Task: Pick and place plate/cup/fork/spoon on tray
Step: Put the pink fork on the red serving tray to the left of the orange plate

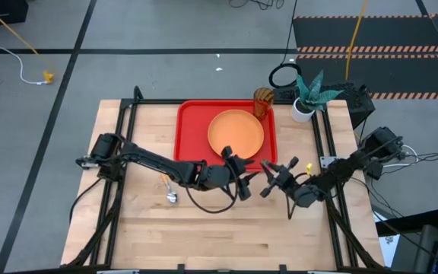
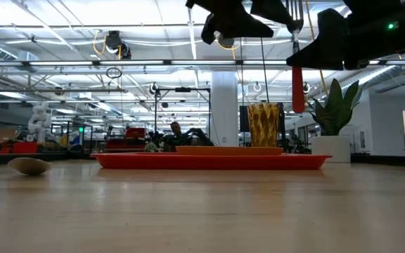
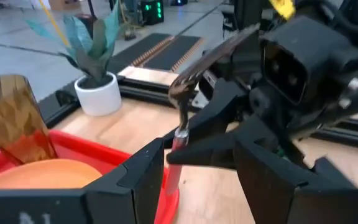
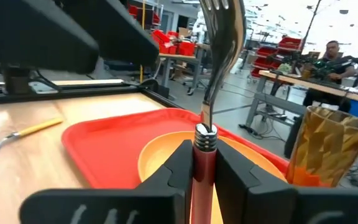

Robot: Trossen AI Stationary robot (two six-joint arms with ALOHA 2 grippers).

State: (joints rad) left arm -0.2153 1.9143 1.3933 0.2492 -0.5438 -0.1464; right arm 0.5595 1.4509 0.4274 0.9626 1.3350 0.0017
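- Red tray [image 1: 190, 122] lay at the far middle of the wooden table [image 1: 226, 228], bearing the orange plate [image 1: 236, 131] and, at its far right corner, the amber cup [image 1: 262, 100].
- Fork [image 4: 218, 37], pink-handled, was held upright in the air, tines up, pinched at the handle by the right gripper [image 1: 274, 180], which stood just off the tray's near right corner.
- Left gripper [image 1: 243, 180], fingers apart and holding nothing, hovered just beside the right gripper, over the tray's near edge.
- Spoon [image 1: 167, 190], orange-handled, lay on the table beyond the tray's near left corner, apart from both grippers.
- Potted plant [image 1: 308, 97] stood off the tray, to the right of the cup.
- Handling advice: the fork's placement looked best done by carrying it over bare red tray beside the plate, lowering it close to the surface, tilting it flat, then releasing; the left gripper ought to take the fork over from the right one first.
- Obscured: the fork was scarcely discernible from above among the dark fingers; the low view cut off both grippers' upper parts and showed the spoon only as its bowl.
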